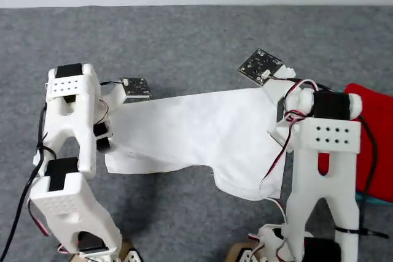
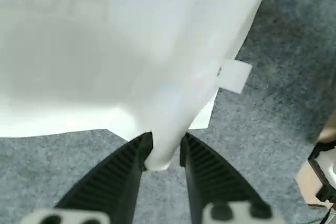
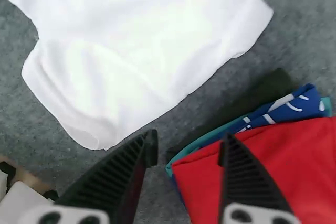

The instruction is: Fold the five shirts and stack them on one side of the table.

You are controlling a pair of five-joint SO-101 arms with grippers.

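A white shirt [image 1: 196, 133] lies spread on the grey table between my two arms. My left gripper [image 2: 164, 145] is shut on a bunched fold of the white shirt [image 2: 105, 51] at its left edge, and a small label [image 2: 233, 75] hangs from the cloth. In the high view the left gripper [image 1: 104, 134] sits at that same edge. My right gripper [image 3: 189, 145] is open over bare table, between the white shirt [image 3: 131, 40] and a folded red shirt [image 3: 262, 171]. The right arm [image 1: 319, 133] stands over the shirt's right side.
The red shirt [image 1: 374, 145] tops a stack at the table's right edge, with a blue shirt [image 3: 283, 108] and a teal one [image 3: 178, 163] under it. Grey table surface [image 1: 184, 41] stretches beyond the white shirt to the back.
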